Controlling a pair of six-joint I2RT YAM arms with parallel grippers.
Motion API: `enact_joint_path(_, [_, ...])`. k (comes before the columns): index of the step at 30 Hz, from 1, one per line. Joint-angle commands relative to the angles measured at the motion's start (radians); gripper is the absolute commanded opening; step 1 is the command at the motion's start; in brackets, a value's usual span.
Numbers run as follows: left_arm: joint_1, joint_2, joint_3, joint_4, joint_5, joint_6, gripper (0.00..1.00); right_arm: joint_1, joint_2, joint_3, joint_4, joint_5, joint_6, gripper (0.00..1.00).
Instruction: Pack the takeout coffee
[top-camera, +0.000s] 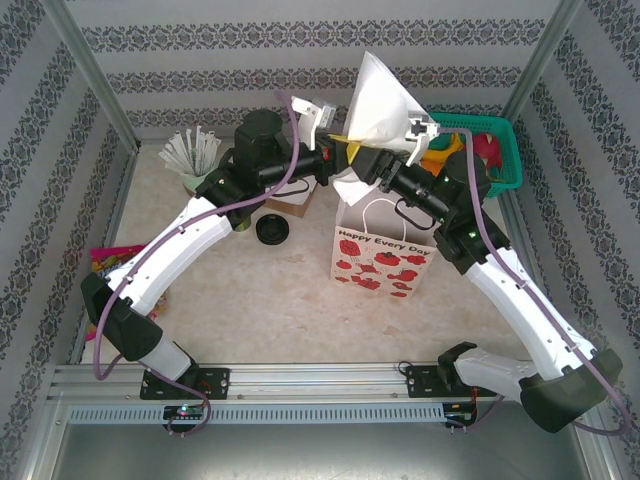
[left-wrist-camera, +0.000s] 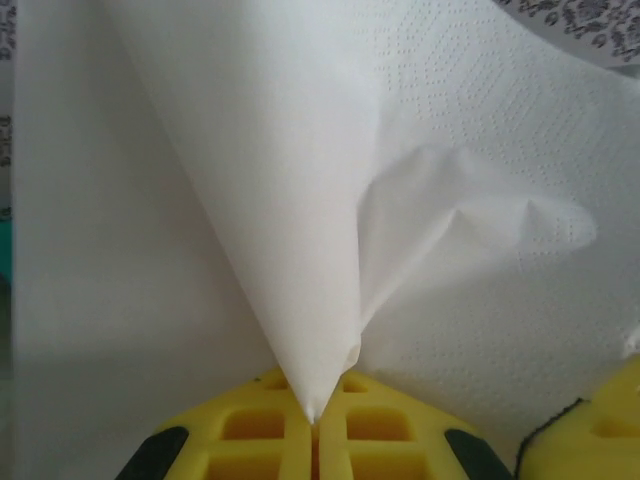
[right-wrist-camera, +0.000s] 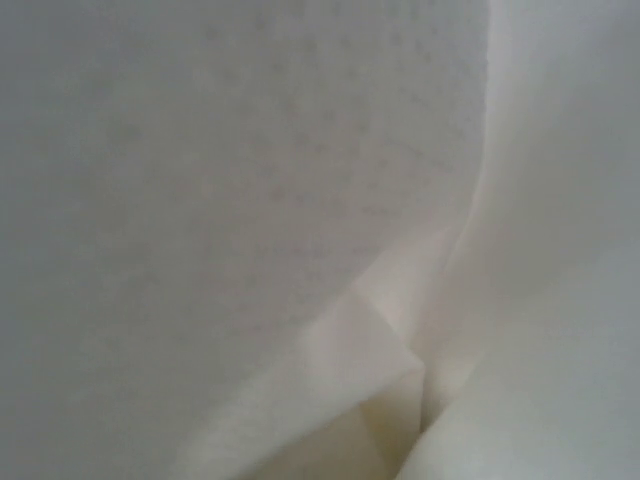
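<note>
left fingers (left-wrist-camera: 262, 432) pinch a white napkin (left-wrist-camera: 300, 200) by the gift bag (top-camera: 380, 255); right gripper (top-camera: 418, 135) behind it, state unclear.

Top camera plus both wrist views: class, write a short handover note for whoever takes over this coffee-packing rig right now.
Left gripper: shut on a white napkin corner, held up by the paper bag.
Right gripper: against the napkin; open or shut unclear.
Coffee: a black lid, probably a cup's, on the table left of the bag; bag's inside hidden.
Done: bag stands upright.
Left: probably napkin and cup into the bag.
</note>
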Motion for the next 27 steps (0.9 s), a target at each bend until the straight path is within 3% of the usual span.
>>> enact_joint_path(1, [-0.01,0.006,0.042,-0.041,-0.036,0.077,0.01,0.01,-0.022,0.022,0.02,0.062,-0.011,0.47])
enact_joint_path(4, [-0.009,-0.011,0.035,-0.051,-0.025,0.094,0.13,0.002,-0.061,0.009,-0.033,0.103,-0.061,0.22])
enact_joint_path(5, [-0.008,-0.02,0.028,-0.052,-0.01,0.105,0.21,-0.007,-0.075,0.006,-0.051,0.099,-0.086,0.11])
enact_joint_path(7, [-0.007,-0.048,0.003,-0.05,0.016,0.127,0.42,-0.036,-0.094,0.02,-0.103,0.065,-0.125,0.0])
enact_joint_path(10, [0.015,-0.105,-0.057,-0.031,0.15,0.164,0.74,-0.114,-0.103,0.063,-0.18,-0.101,-0.187,0.0])
enact_joint_path(13, [0.041,-0.145,-0.098,-0.036,0.296,0.252,0.9,-0.161,-0.095,0.118,-0.27,-0.268,-0.297,0.0])
enact_joint_path(17, [0.041,-0.116,-0.015,-0.199,0.315,0.401,0.99,-0.178,-0.07,0.158,-0.304,-0.419,-0.368,0.0])
enact_joint_path(21, [0.041,-0.059,0.07,-0.269,0.349,0.478,1.0,-0.168,-0.035,0.179,-0.271,-0.524,-0.351,0.0])
enact_joint_path(25, [0.038,0.03,0.171,-0.336,0.517,0.528,1.0,-0.121,-0.001,0.205,-0.274,-0.588,-0.387,0.0])
enact_joint_path(27, [0.031,0.073,0.224,-0.387,0.565,0.559,0.94,-0.103,0.011,0.213,-0.267,-0.612,-0.404,0.0])
